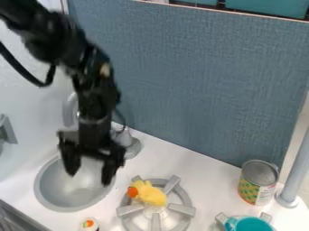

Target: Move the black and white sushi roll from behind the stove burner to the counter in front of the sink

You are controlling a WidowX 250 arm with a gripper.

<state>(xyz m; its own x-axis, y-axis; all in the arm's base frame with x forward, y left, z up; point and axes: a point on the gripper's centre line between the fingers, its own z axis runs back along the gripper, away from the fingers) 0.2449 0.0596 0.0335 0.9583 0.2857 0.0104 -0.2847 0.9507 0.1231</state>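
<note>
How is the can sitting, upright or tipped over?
Upright. The can stands on the counter, its round metal end facing up and its patterned side below.

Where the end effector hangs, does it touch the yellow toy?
Apart: the camera view shows white counter between the end effector, over the sink, and the yellow toy.

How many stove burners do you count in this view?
2. The first burner is at bottom centre, under the yellow toy bird; the second burner is at lower right, mostly hidden by a teal vessel. More may lie past the frame's edge.
</note>
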